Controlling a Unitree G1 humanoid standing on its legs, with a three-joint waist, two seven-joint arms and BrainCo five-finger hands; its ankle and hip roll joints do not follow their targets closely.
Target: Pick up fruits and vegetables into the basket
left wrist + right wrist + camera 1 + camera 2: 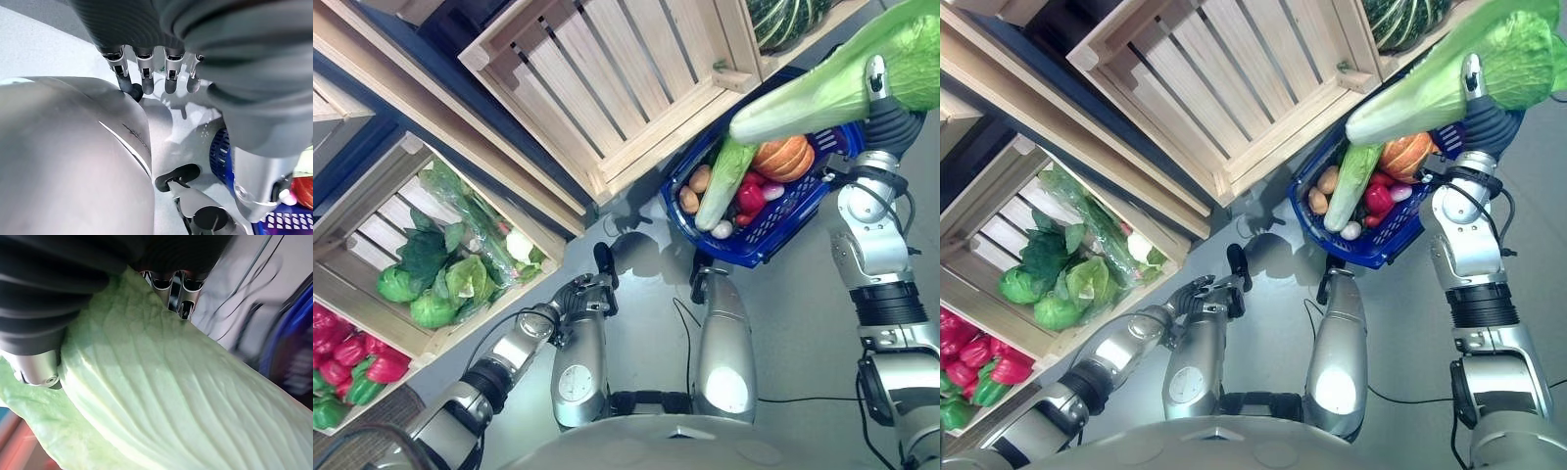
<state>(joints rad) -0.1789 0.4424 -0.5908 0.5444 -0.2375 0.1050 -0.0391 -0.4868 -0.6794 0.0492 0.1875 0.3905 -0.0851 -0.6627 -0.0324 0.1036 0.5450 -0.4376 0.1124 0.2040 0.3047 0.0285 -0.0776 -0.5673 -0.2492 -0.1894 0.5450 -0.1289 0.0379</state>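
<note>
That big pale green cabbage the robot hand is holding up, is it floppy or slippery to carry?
The napa cabbage probably stays fairly stiff: it juts out straight past the right robot hand above the blue basket without drooping. Its leafy end looks softer and may bruise or tear. The ribbed leaves seen in the right wrist view likely give some grip.

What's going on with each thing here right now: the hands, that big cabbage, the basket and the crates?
Right hand: curled round the cabbage, raised.
Cabbage: held in the air above the basket.
Basket: on the floor, partly filled with vegetables.
Left hand: low, fingers relaxed, holding nothing.
Big crate: empty.
Greens crate: holds leafy greens.
Peppers: lying in their crate.
</note>
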